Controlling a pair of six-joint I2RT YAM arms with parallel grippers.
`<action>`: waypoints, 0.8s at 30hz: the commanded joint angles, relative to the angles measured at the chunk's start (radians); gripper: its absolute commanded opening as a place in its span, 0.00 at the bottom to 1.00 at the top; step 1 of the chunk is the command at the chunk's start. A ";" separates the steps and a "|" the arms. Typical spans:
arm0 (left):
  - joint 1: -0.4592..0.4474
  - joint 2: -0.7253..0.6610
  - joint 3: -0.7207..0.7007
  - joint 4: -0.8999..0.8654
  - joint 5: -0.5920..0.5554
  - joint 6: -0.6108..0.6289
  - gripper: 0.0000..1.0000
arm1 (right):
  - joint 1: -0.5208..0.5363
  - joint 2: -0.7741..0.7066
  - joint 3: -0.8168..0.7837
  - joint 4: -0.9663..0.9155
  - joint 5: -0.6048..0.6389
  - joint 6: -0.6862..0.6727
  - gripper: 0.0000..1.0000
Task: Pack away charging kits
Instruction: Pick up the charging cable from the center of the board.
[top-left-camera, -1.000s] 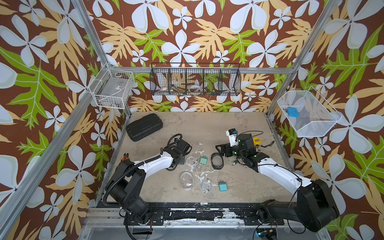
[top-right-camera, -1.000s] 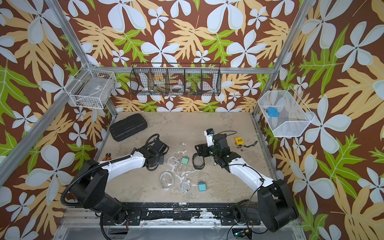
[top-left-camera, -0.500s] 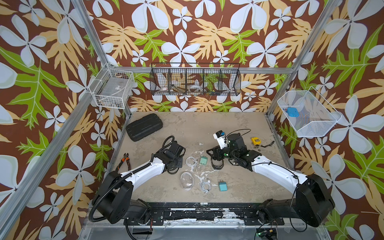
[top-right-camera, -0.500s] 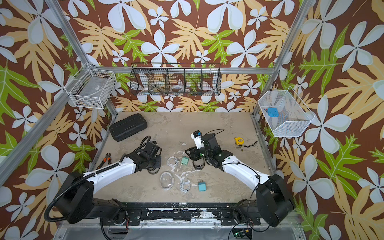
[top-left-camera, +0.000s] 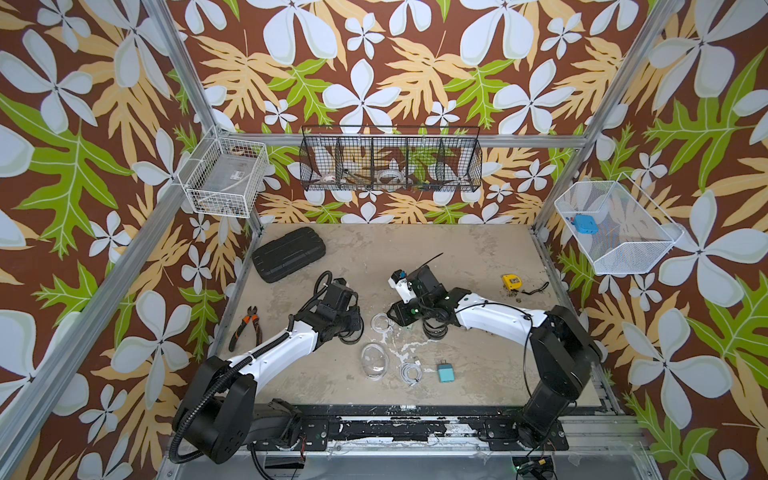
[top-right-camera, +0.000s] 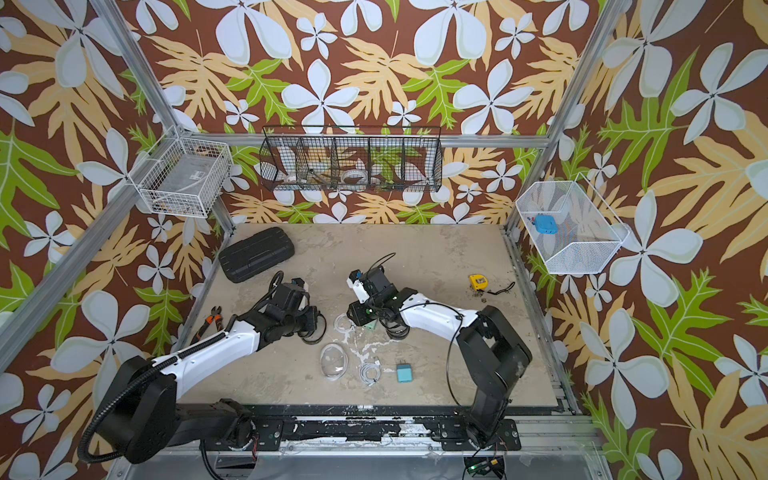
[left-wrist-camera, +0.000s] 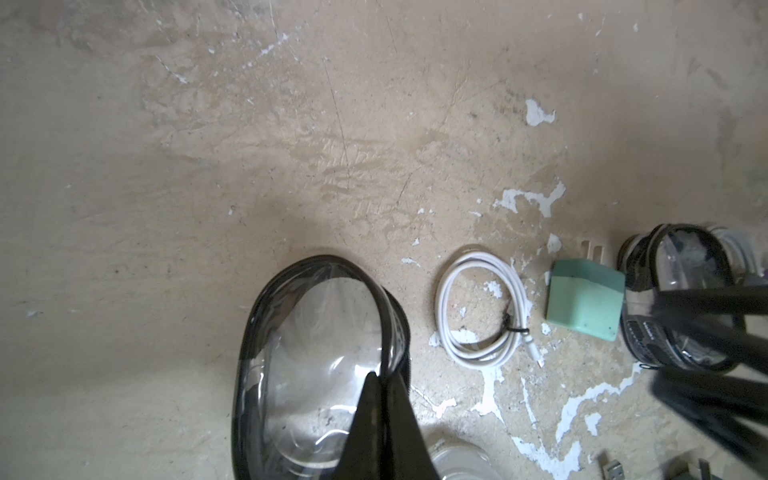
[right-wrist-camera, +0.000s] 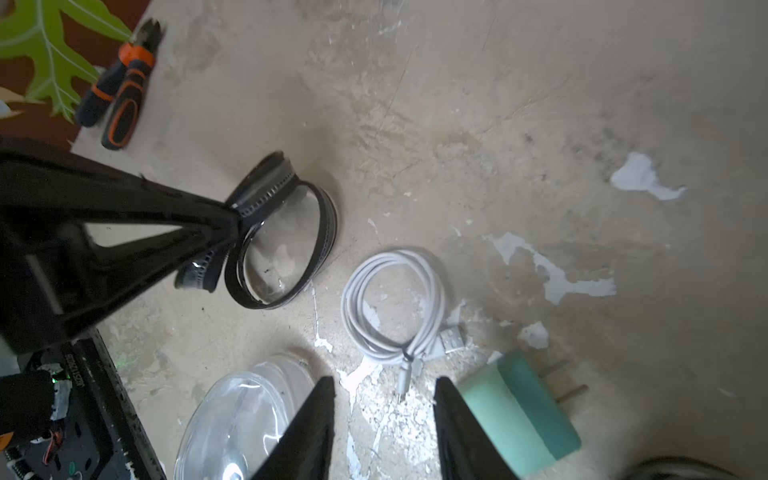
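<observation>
Pinching the black-rimmed pouch (top-left-camera: 351, 339) near mid-frame in a top view.
Left pincer (left-wrist-camera: 377, 378) grips its rim; right pincer (right-wrist-camera: 384, 386), spread just beside the mint plug (right-wrist-camera: 519, 411), is too high to knock it away when closing.

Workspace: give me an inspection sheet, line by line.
Surface: beige table, chipped white patches.
Job's things: first black-rimmed pouch, second black-rimmed pouch, clear pouch, mint plug, teal plug; no pink plug seen.
Clutter: black ribbed case, pliers, yellow tape measure.
Grippers: left gripper shut on first black-rimmed pouch's rim; right gripper open, beside mint plug.
Cables: two white coils: mint-side coil, teal-side coil.
Surroundings: floral walls, white wire basket, black wire rack, mesh basket holding blue block.
</observation>
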 joint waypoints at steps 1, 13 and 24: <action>0.012 -0.008 -0.004 0.038 0.032 -0.025 0.00 | 0.019 0.072 0.062 -0.066 0.056 -0.031 0.40; 0.017 0.007 0.001 0.036 0.035 -0.020 0.00 | 0.036 0.190 0.157 -0.150 0.185 -0.043 0.38; 0.016 0.008 0.010 0.029 0.024 -0.025 0.00 | 0.036 0.243 0.161 -0.136 0.134 -0.050 0.34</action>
